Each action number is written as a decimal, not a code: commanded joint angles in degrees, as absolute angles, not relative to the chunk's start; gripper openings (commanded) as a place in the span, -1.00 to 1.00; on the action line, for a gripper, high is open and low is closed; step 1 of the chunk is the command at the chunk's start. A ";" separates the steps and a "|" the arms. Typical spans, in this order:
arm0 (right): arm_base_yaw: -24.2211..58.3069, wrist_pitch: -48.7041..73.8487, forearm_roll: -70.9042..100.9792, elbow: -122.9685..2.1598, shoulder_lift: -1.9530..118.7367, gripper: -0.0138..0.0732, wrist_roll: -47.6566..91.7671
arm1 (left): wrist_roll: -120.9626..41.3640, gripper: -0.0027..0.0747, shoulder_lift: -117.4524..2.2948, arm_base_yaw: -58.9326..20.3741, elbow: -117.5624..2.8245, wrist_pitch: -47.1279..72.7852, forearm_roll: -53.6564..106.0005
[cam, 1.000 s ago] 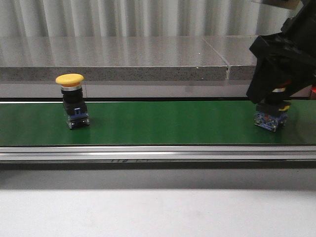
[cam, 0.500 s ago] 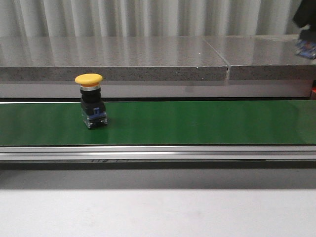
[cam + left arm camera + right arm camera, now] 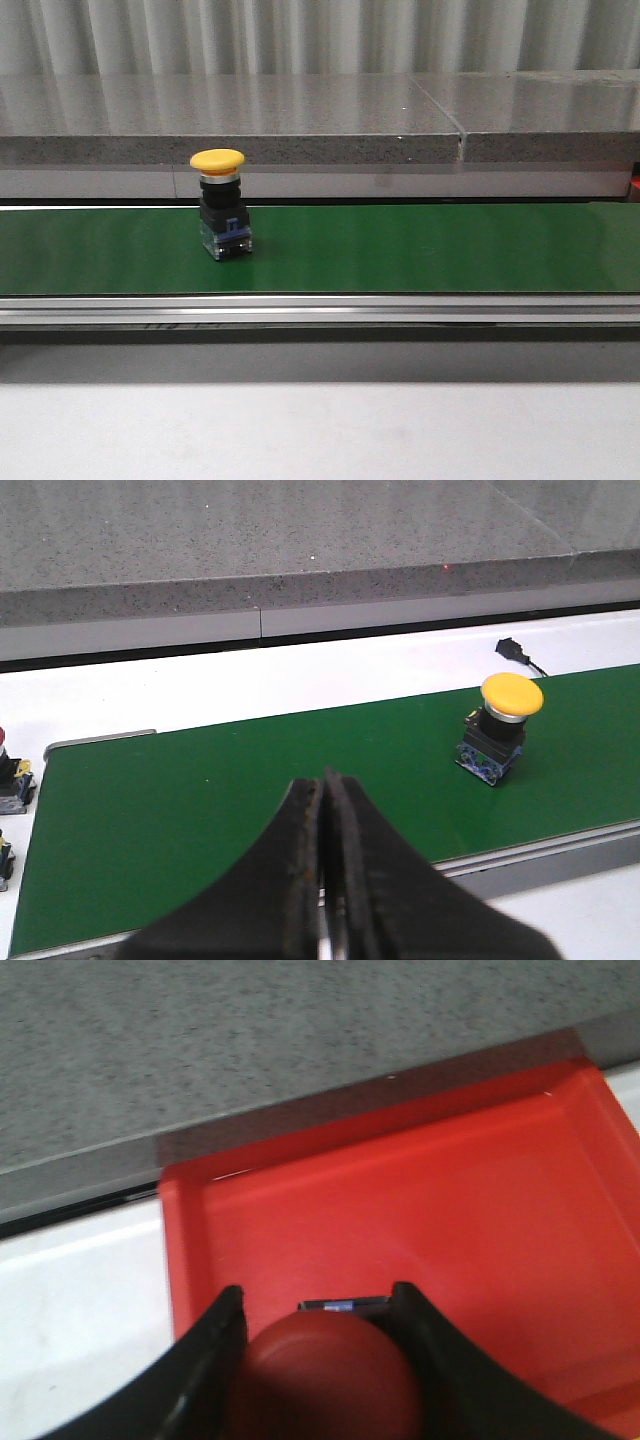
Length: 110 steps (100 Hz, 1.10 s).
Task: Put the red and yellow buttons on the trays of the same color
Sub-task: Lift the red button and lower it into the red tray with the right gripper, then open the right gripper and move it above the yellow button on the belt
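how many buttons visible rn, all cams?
2 clear: yellow button upright on the green belt; red button held in the right gripper above the red tray. Partial objects at the left wrist view's edge may be more.

The yellow button [image 3: 221,214] has a flat yellow cap, a silver collar, a black body and a blue base block. It stands on a plain dark green belt [image 3: 420,250] edged by a silver rail [image 3: 320,312]. Behind runs a grey speckled ledge [image 3: 230,120]. The tabletop [image 3: 320,430] is white. The red button [image 3: 325,1380] shows a dull red dome between black fingers [image 3: 205,1360], over a bright red tray [image 3: 450,1210]. The left gripper [image 3: 322,880] is black. 2 small switches [image 3: 12,780] at the belt's end look dark, possibly red-capped.
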<state>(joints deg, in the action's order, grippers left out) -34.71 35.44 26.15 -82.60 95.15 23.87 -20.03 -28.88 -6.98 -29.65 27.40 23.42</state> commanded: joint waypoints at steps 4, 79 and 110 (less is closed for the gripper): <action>-37.25 30.62 28.39 -86.11 97.94 -0.39 23.65 | -20.08 -0.98 -29.01 -7.41 -31.23 23.23 24.83; -38.29 26.60 29.88 -87.62 113.30 -0.39 23.58 | -20.08 -0.98 -29.01 -7.41 -31.23 23.23 24.83; -38.29 26.62 29.88 -87.62 114.66 -0.05 23.58 | -20.08 -0.98 -29.01 -7.41 -31.23 23.23 24.83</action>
<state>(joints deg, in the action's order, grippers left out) -38.02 29.06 28.63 -85.74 118.00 23.65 -20.03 -28.88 -6.98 -29.65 27.40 23.42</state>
